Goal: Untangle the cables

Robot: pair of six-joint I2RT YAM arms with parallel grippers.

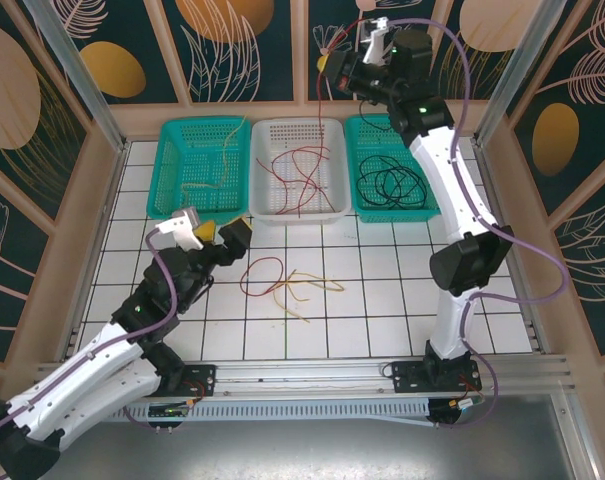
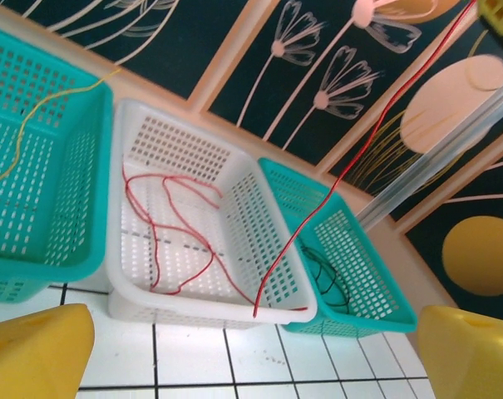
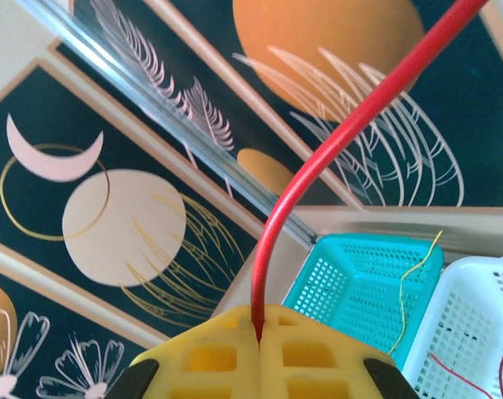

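A long red cable (image 3: 334,150) was pinched between the closed yellow fingertips of the right gripper (image 3: 259,337). From that grip it curved up and away in the wrist view. In the overhead view it hung straight down below the raised gripper (image 1: 332,62), and its lower end reached the white basket (image 1: 297,215) beneath. More red cables (image 1: 297,170) lay looped on that basket's floor.

Below and to the right of this gripper, black cables (image 1: 387,183) were coiled in a teal basket (image 1: 432,205). A second teal basket (image 1: 162,200), on the far side of the white one, held a thin yellow cable (image 1: 217,165).

The left gripper (image 2: 251,366) was released. Its two yellow fingers (image 2: 35,349) stood wide apart with nothing between them, well above the tiled table (image 1: 402,290). Just to its right, a loose tangle (image 1: 282,280) of red and pale yellow strands lay on the tiles, apart from the fingers. Ahead of this gripper stood the white basket (image 2: 209,303), with the hanging red cable (image 2: 351,158) crossing in front of it.
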